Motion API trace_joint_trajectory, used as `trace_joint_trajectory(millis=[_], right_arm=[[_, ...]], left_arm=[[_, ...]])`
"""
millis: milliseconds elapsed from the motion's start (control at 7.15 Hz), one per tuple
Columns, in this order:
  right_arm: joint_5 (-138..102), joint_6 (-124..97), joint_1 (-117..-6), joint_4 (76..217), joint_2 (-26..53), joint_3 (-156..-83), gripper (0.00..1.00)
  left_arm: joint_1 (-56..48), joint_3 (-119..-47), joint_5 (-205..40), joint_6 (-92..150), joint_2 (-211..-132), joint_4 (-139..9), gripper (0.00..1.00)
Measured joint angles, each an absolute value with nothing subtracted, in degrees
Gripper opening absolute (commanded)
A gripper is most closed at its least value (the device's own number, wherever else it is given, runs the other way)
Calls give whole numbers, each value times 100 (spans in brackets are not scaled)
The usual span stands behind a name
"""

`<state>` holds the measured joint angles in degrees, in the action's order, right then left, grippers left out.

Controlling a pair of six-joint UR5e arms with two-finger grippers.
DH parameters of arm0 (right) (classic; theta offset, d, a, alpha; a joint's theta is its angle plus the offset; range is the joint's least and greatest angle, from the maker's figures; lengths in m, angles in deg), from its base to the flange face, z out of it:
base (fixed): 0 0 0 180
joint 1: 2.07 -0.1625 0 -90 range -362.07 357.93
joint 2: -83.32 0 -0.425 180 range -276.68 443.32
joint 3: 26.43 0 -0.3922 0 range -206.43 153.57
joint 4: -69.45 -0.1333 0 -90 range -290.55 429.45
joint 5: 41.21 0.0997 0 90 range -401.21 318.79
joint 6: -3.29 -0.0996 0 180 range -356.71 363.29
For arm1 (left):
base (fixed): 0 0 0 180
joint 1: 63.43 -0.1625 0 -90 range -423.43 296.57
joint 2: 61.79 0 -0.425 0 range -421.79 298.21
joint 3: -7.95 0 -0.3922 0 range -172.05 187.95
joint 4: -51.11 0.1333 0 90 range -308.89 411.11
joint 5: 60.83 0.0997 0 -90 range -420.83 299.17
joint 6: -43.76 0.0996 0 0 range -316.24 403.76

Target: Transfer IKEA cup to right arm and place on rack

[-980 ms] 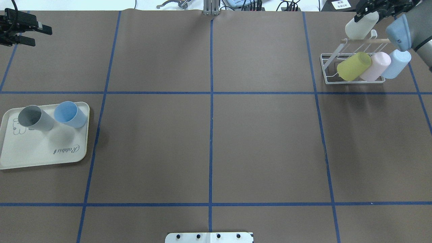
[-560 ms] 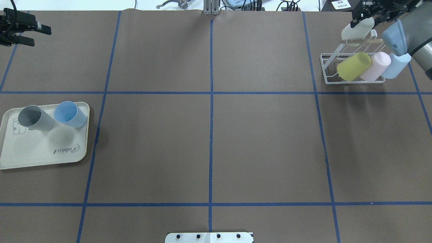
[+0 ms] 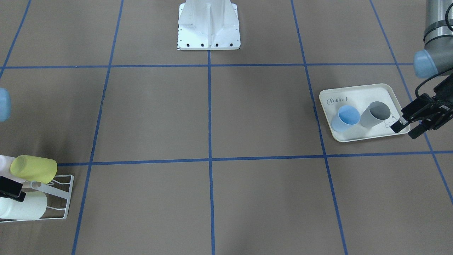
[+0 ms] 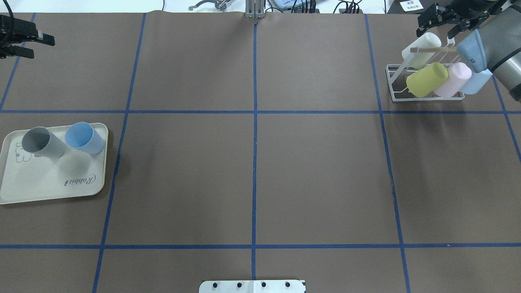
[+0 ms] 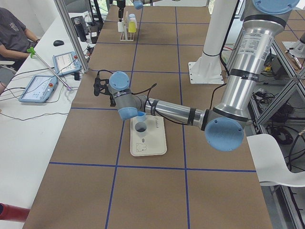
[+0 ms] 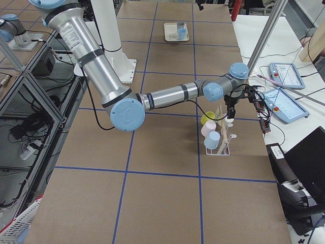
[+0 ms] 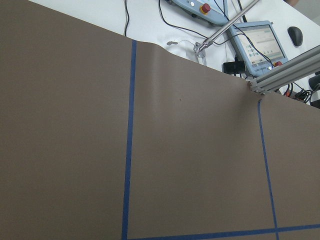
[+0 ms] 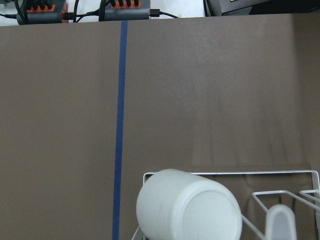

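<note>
Brown table (image 4: pixel 317 171), blue tape grid. Cream tray (image 4: pixel 40 183) on the left side holds a grey cup (image 4: pixel 40 142) and a blue cup (image 4: pixel 85 138), mouths up. Far right, the rack (image 4: pixel 392 87): white IKEA cup (image 4: pixel 421 47) sits tilted in its back row at the dowel (image 4: pixel 437 49), with the yellow cup (image 4: pixel 426 79), pink cup (image 4: pixel 456 79) and pale-blue cup (image 4: pixel 476 83) in front. Right gripper (image 4: pixel 435 26) is just above, jaws spread, clear of the cup. Left gripper (image 4: pixel 42 47) is spread and empty.
</note>
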<state>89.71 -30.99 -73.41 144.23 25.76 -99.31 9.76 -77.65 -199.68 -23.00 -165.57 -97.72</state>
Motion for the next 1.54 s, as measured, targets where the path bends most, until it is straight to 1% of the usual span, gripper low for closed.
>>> trace_joint_trajectory(millis=[280,560,980,1120,1259,1539], right_arm=[[9211,-3120,-7418,14426,2606,-10038,99],[9386,-3161,-7475,14459,2572,-10266,99],[9463,-3183,-7484,14474,2540,-10433,99],[9507,-3186,-7484,14476,2540,-10452,99],[9532,-3187,-7484,14476,2540,-10465,99],[9614,-3195,-7512,14483,2399,-10674,99]], left_arm=[[952,-7775,-19764,-1779,-16223,-9582,100],[912,-7852,-19257,-744,-15899,-9016,100],[659,-8411,-18852,383,-15396,-7489,100],[456,-8681,-18814,478,-15155,-7093,97],[319,-8867,-18797,510,-14926,-6895,89],[113,-8975,-18730,515,-14694,-6793,87]])
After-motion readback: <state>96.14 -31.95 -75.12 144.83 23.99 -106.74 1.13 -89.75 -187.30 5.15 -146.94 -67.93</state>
